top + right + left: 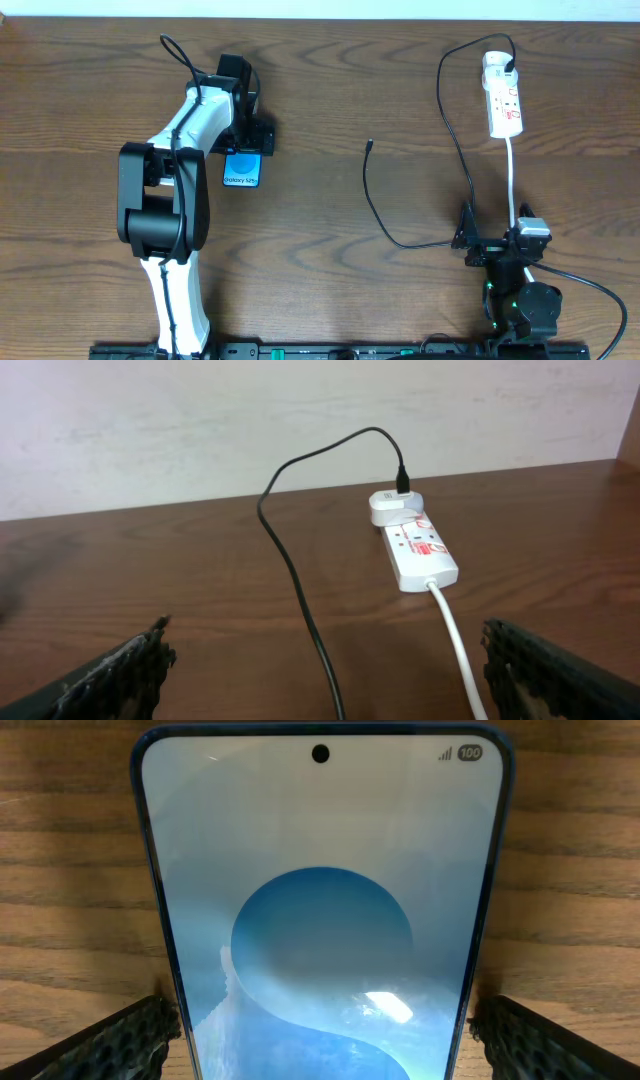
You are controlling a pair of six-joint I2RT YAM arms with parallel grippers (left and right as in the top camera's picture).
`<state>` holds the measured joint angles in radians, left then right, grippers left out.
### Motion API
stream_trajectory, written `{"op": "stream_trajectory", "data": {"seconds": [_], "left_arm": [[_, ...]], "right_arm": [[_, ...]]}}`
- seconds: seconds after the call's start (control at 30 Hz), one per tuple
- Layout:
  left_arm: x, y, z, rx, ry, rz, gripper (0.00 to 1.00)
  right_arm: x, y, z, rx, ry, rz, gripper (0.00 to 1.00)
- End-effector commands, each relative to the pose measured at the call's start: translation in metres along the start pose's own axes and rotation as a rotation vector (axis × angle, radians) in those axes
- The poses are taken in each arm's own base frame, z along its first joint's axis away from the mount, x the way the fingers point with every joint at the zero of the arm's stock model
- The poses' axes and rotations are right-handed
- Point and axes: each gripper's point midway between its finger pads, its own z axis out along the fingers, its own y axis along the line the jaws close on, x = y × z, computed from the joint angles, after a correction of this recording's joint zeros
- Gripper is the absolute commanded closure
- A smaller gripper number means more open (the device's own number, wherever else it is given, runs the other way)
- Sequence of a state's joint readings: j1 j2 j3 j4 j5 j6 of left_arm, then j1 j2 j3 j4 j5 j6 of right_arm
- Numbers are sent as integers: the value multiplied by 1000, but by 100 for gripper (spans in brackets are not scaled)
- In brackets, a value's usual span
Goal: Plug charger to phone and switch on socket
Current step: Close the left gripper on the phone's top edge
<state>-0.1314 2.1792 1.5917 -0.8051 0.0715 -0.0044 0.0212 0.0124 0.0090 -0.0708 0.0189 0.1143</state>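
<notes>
The phone (241, 170) lies flat on the wooden table with its blue screen up and fills the left wrist view (320, 900). My left gripper (243, 150) straddles it, and both fingertips (320, 1040) are just beside the phone's long edges. The charger (372, 200) is a thin black cable; its free plug tip (370, 144) lies on the table mid-right, well away from the phone. Its other end runs to a white adapter in the socket (503, 100), also seen in the right wrist view (420, 550). My right gripper (497, 243) is open and empty (325, 670), well above the charger cable (300, 590).
The socket's thick white cord (512, 180) runs toward the right arm and passes below the right fingers (455, 630). A pale wall stands behind the table's far edge (300, 420). The left arm's body (165, 210) covers the table's left side.
</notes>
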Motion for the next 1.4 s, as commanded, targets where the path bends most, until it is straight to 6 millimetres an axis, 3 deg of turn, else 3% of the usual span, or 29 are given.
{"op": "stream_trajectory", "data": {"seconds": [0.0, 0.07, 0.2, 0.33, 0.5, 0.73, 0.83, 1.1, 1.37], "left_arm": [[9, 2, 10, -8, 32, -18, 0], [8, 2, 10, -8, 30, -21, 4], [8, 2, 10, -8, 28, -45, 26], [8, 2, 10, -8, 28, -47, 32], [8, 2, 10, -8, 28, -47, 54], [8, 2, 10, -8, 27, -47, 70], [7, 2, 10, -7, 25, -47, 93], [2, 2, 4, -6, 12, -113, 93], [-10, 1, -22, 4, -50, -239, 92]], "right_arm": [[1, 1, 0, -3, 0, 4, 1], [1, 1, 0, -3, 0, 4, 1], [1, 1, 0, -3, 0, 4, 1], [1, 1, 0, -3, 0, 4, 1], [1, 1, 0, -3, 0, 4, 1], [1, 1, 0, -3, 0, 4, 1], [1, 1, 0, -3, 0, 4, 1], [1, 1, 0, -3, 0, 4, 1], [1, 1, 0, -3, 0, 4, 1]]}}
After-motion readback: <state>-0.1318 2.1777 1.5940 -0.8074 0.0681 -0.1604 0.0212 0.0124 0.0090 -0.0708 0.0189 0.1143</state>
